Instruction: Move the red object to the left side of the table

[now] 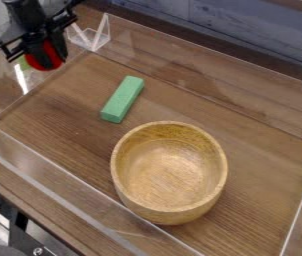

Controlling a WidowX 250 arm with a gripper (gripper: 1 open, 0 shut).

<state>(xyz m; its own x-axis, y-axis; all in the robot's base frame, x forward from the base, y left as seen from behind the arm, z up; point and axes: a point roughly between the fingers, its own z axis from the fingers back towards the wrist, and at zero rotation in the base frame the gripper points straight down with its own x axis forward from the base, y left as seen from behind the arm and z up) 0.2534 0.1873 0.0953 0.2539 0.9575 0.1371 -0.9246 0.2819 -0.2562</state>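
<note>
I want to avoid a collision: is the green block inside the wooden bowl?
No, the green block lies on the tabletop, outside the bowl.

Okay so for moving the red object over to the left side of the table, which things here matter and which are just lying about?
Part of the job:
- red toy fruit
- tool, closed on the fruit
- table

Just lying about:
- green block
- wooden bowl
</note>
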